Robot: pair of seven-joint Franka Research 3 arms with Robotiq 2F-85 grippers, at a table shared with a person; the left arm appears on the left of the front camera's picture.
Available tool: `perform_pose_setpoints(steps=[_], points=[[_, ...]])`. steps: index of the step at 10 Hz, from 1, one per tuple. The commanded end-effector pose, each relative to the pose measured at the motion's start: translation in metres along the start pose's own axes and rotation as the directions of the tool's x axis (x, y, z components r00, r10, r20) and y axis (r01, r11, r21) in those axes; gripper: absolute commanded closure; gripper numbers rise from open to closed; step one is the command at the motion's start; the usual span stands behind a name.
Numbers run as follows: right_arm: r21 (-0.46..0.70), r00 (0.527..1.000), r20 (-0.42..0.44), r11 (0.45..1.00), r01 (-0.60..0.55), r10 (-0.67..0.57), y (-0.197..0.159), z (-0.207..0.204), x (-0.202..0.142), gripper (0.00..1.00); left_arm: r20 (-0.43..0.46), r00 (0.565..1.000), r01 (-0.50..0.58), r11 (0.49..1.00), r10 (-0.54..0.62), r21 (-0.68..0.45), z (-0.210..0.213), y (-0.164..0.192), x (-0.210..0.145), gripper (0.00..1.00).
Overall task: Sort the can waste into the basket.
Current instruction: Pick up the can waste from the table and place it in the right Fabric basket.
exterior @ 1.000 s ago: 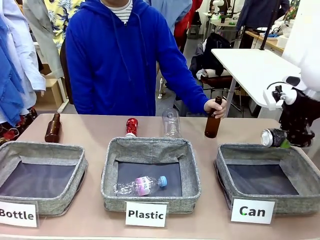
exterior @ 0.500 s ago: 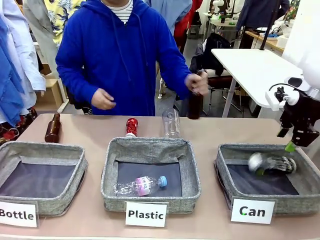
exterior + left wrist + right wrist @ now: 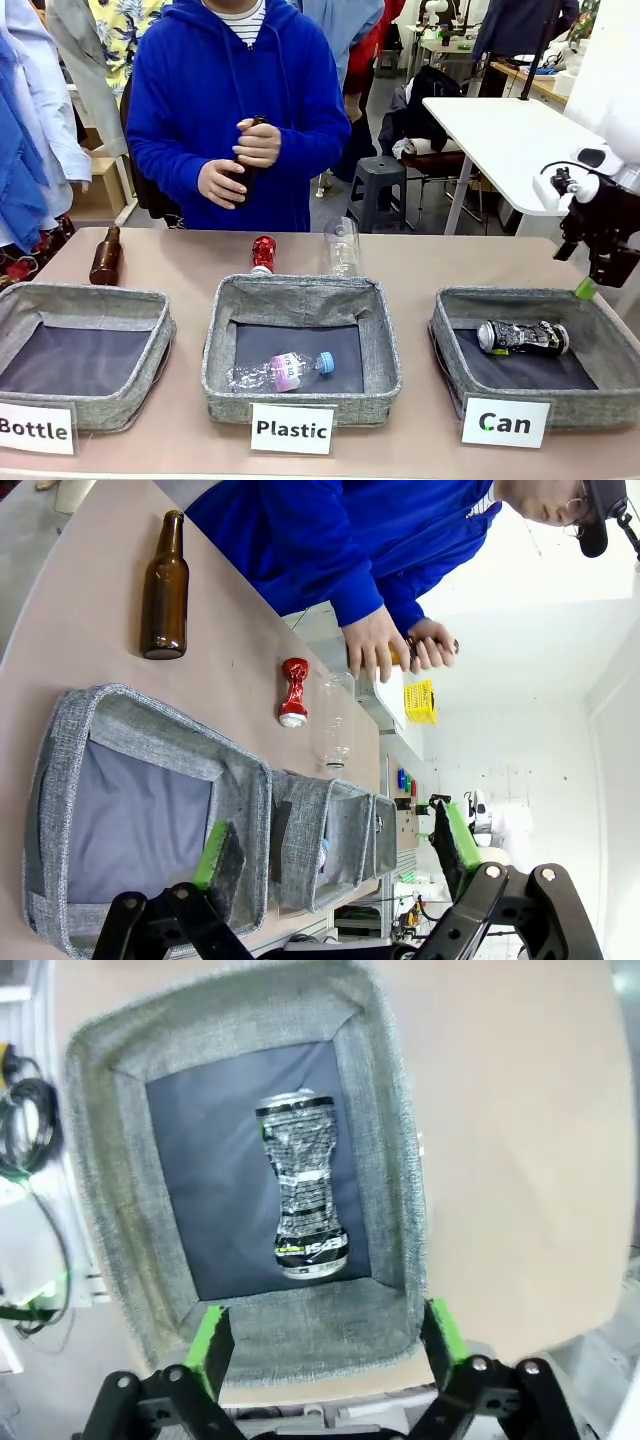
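Can basket (image 3: 448, 350) – black-and-silver can (image 3: 523, 337) inside
It is laid on its side on the dark liner (image 3: 560, 372), beneath the right gripper (image 3: 326, 1332), whose jaws are spread and empty — the left gripper (image 3: 335, 845) likewise. The red can (image 3: 263, 253) is lying on the table (image 3: 450, 262) behind the Plastic basket (image 3: 300, 405)

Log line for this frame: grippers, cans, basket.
right gripper: open, above Can basket edge | black-and-silver can: lying in Can basket | red can: on table beyond Plastic basket | left gripper: open, empty
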State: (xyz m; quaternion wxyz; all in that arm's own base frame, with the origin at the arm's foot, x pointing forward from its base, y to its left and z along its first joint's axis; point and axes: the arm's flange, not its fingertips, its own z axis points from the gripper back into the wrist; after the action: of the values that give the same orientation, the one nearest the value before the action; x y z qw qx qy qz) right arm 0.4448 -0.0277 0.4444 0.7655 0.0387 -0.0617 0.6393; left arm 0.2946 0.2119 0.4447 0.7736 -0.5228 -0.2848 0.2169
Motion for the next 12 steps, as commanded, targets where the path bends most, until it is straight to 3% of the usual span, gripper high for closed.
perform_pose_setpoints(steps=[1, 2, 3, 4, 5, 6, 7, 8, 9, 10, 11, 12], points=[[0.017, 0.977, 0.16, 0.99, 0.139, -0.14, -0.021, 0.008, 0.0, 0.0, 0.012, 1.0, 0.018, 1.0, -0.018, -0.023, -0.002, 0.001, 0.0, 0.0], [0.029, 0.92, 0.331, 0.977, 0.211, -0.208, -0.031, 0.016, 0.001, 0.0, 0.012, 1.0, 0.018, 1.0, -0.018, -0.023, -0.002, 0.001, 0.0, 0.0], [0.132, 0.781, 0.492, 0.92, 0.37, -0.384, -0.043, 0.023, 0.001, 0.0, 0.012, 1.0, 0.018, 1.0, -0.018, -0.023, -0.002, 0.001, 0.0, 0.0], [0.343, 0.669, 0.599, 0.896, 0.283, -0.441, -0.05, 0.029, -0.003, 0.0, 0.012, 1.0, 0.018, 1.0, -0.018, -0.023, -0.002, 0.001, 0.0, 0.0], [0.514, 0.421, 0.573, 0.708, 0.483, -0.703, -0.069, 0.029, -0.01, 0.0, 0.0, 1.0, 0.0, 1.0, 0.0, 0.0, 0.0, 0.0, 0.0, 0.0], [0.694, 0.228, 0.523, 0.566, 0.445, -0.821, -0.081, 0.028, -0.023, 0.0, 0.073, 0.994, 0.081, 0.996, -0.079, -0.035, 0.031, -0.025, 0.011, 0.0], [0.765, 0.066, 0.494, 0.469, 0.442, -0.867, -0.093, 0.023, -0.037, 0.0, 0.162, 0.981, 0.111, 0.994, -0.107, -0.015, 0.062, -0.05, 0.019, 0.0], [0.818, 0.028, 0.459, 0.434, 0.377, -0.888, -0.098, 0.017, -0.042, 0.0, 0.213, 0.971, 0.132, 0.987, -0.11, -0.093, 0.1, -0.086, 0.023, 0.0], [0.827, 0.032, 0.461, 0.443, 0.347, -0.887, -0.1, 0.01, -0.045, 0.0, 0.208, 0.971, 0.155, 0.968, -0.113, -0.199, 0.143, -0.115, 0.024, 0.0], [0.843, 0.062, 0.453, 0.45, 0.294, -0.889, -0.098, 0.005, -0.049, 0.0, 0.214, 0.969, 0.181, 0.947, -0.126, -0.264, 0.187, -0.128, 0.03, 0.0], [0.861, 0.087, 0.455, 0.463, 0.212, -0.886, -0.094, 0.001, -0.052, 0.0, 0.276, 0.955, 0.183, 0.944, -0.105, -0.275, 0.233, -0.135, 0.044, 0.0], [0.783, 0.222, 0.459, 0.51, 0.356, -0.86, -0.096, -0.001, -0.059, 0.0, 0.354, 0.931, 0.196, 0.944, -0.093, -0.266, 0.267, -0.132, 0.053, 0.0]])
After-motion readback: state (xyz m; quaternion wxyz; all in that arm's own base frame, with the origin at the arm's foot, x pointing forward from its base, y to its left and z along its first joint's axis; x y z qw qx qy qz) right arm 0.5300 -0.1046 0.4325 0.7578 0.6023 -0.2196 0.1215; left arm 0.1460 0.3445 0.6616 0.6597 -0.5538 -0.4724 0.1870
